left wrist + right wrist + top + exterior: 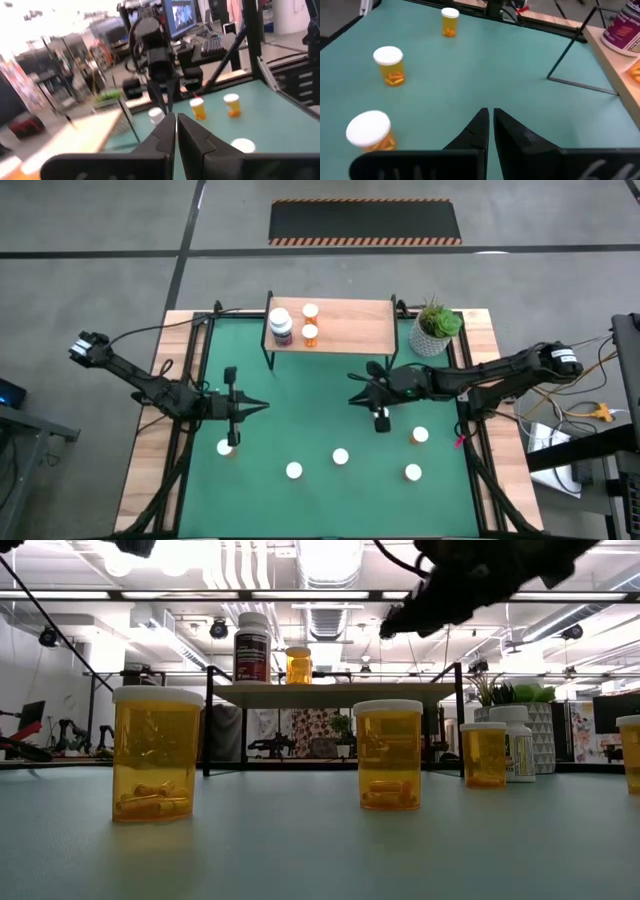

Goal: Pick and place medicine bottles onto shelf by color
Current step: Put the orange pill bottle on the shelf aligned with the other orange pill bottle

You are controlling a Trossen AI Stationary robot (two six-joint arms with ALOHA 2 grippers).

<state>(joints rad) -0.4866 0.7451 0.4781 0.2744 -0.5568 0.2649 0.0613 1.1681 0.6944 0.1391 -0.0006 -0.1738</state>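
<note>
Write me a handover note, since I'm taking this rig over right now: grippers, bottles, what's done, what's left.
Left gripper: shut, empty, above the mat's left side.
Right gripper: shut, empty, above the mat's right side.
Done: three bottles on the shelf at its left end: a large white-and-dark bottle and two orange bottles.
Left: six white-capped orange bottles and a larger white bottle on the green mat, at.

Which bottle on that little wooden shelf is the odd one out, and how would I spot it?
Find the shelf at the far edge of the green mat, beside the potted plant. Three bottles stand at its left end. The odd one is nearest the corner: bigger than the two orange ones, white with a dark label.
</note>
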